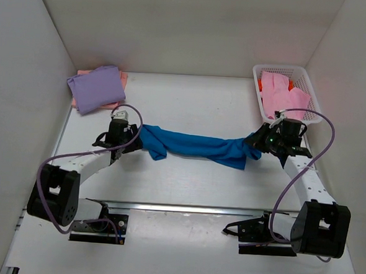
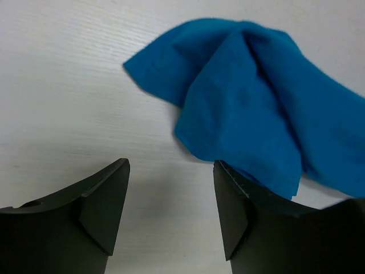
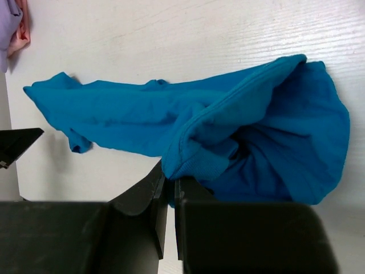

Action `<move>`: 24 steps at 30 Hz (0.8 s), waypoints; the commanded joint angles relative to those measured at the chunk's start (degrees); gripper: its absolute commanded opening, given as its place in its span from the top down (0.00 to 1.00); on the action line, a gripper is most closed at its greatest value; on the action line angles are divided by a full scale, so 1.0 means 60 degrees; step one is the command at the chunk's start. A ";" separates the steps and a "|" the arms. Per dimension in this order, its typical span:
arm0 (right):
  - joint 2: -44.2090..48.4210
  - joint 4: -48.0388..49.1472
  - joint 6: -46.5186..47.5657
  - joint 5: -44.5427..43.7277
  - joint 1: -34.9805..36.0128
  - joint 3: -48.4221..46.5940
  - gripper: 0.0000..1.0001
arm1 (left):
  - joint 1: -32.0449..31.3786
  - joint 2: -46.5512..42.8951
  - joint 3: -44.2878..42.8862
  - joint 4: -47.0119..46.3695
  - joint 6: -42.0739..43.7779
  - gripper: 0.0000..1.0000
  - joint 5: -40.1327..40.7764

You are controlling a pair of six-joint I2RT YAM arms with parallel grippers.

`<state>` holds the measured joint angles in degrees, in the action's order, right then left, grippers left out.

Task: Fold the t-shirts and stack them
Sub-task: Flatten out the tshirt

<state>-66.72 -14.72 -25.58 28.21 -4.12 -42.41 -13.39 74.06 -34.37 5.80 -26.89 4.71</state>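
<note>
The bright blue t-shirt lies stretched in a rope across the table between my two grippers. My right gripper is shut on its collar edge at the right end; the shirt bunches beyond the fingers. My left gripper is open and empty over bare table, with the shirt's left end just past its right finger. A folded lavender t-shirt lies on a salmon one at the far left. A light pink t-shirt and an orange one sit in the basket.
The white mesh basket stands at the far right corner. White walls enclose the table on the left, back and right. The arm bases and their cables sit at the near edge.
</note>
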 commanded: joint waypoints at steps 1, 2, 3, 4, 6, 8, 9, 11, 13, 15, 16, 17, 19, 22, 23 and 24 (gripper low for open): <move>-0.0086 0.0374 -0.0116 0.0060 0.0056 0.0081 1.00 | -0.0288 0.0369 -0.0072 -0.0762 -0.0395 0.28 -0.0229; -0.0086 0.0431 -0.0116 0.0074 -0.0030 0.0111 1.00 | -0.0332 0.0531 -0.0145 -0.0806 -0.0410 0.29 -0.0214; -0.0086 0.0490 -0.0159 0.0103 0.0012 0.0198 1.00 | -0.0347 0.0837 -0.0320 -0.0835 -0.0396 0.28 -0.0214; -0.0130 0.0462 -0.0131 0.0133 -0.0031 0.0242 1.00 | -0.0318 0.1101 -0.0466 -0.0864 -0.0439 0.28 -0.0214; -0.0130 0.0534 -0.0160 0.0162 -0.0075 0.0258 1.00 | -0.0434 0.1467 -0.0613 -0.0850 -0.0526 0.28 -0.0199; -0.0130 0.0491 -0.0116 0.0133 0.0027 0.0330 1.00 | -0.0479 0.1704 -0.0731 -0.1289 -0.0615 0.30 -0.0214; -0.0116 0.0433 -0.0130 0.0089 0.0056 0.0244 1.00 | -0.0551 0.1994 -0.0848 -0.1231 -0.0659 0.31 -0.0185; -0.0188 0.0446 -0.0086 0.0132 0.0100 0.0199 1.00 | -0.0611 0.2391 -0.1067 -0.1290 -0.0717 0.43 -0.0199; -0.0218 0.0447 -0.0087 0.0177 0.0027 0.0228 1.00 | -0.0669 0.2480 -0.0996 -0.1333 -0.0863 0.79 0.0107; -0.0218 0.0446 -0.0086 0.0133 -0.0016 0.0228 1.00 | -0.0669 0.2261 -0.0733 -0.1610 -0.0893 1.00 0.0357; -0.0204 0.0374 -0.0029 0.0176 -0.0016 0.0214 1.00 | -0.0640 0.2043 -0.0645 -0.1597 -0.0893 1.00 0.0575; -0.0204 0.0373 -0.0028 0.0206 -0.0060 0.0257 1.00 | -0.0596 0.1824 -0.0571 -0.1670 -0.0821 1.00 0.0650; -0.0116 0.0330 0.0030 0.0308 -0.0162 0.0243 1.00 | -0.0465 0.1414 -0.0599 -0.1437 -0.0675 1.00 0.0797; 0.0060 0.0155 -0.0027 0.0338 -0.0294 0.0097 1.00 | -0.0260 0.0273 -0.0804 -0.0967 -0.0280 1.00 0.1191; 0.0176 0.0125 0.0030 0.0352 -0.0338 0.0024 1.00 | -0.0143 -0.0253 -0.0863 -0.0721 -0.0220 1.00 0.1265; 0.0250 0.0052 0.0045 0.0367 -0.0324 -0.0006 1.00 | 0.0018 -0.0404 -0.0849 -0.0559 -0.0220 1.00 0.1251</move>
<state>-67.40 -14.59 -25.89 29.26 -5.48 -40.86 -15.22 78.59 -38.09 0.71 -29.95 8.97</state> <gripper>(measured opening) 0.041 0.022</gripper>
